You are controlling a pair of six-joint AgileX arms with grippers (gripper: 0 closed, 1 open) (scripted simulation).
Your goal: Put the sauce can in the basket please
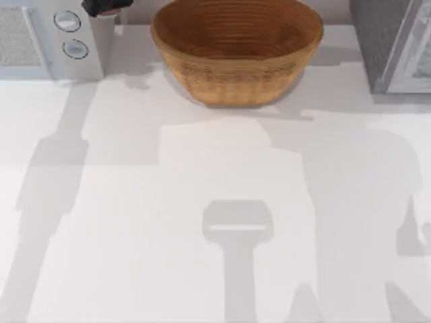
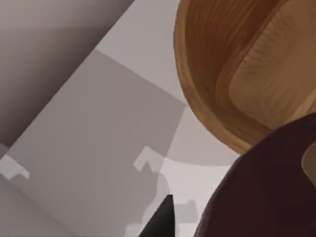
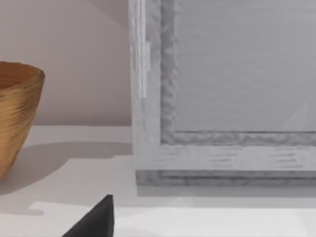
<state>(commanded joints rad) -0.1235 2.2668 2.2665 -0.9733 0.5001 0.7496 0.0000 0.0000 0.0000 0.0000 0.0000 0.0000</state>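
Here, top view: the basket (image 1: 237, 50), a large round woven wicker bowl with a light tan outside, a darker ribbed inside and a wide rim, stands at the far middle of the white desk (image 1: 135, 235). A grey appliance with two round dials (image 1: 60, 37) stands at the far left corner and a grey framed box (image 1: 394, 44) at the far right. A dark object (image 1: 104, 7) sits at the upper edge above the dialled appliance; what it is cannot be told.

Left wrist view: the sauce can (image 2: 266, 187) appears as a dark reddish-brown curved body very close to the camera, just beside the basket's rim (image 2: 212, 118). One dark fingertip (image 2: 160, 219) of the left end effector shows beside the can; whether it grips the can cannot be told.

Right wrist view: one dark fingertip (image 3: 96, 219) of the right end effector shows above the desk, with the grey framed box ahead and the basket's wall at one side; whether it is open or closed cannot be told.
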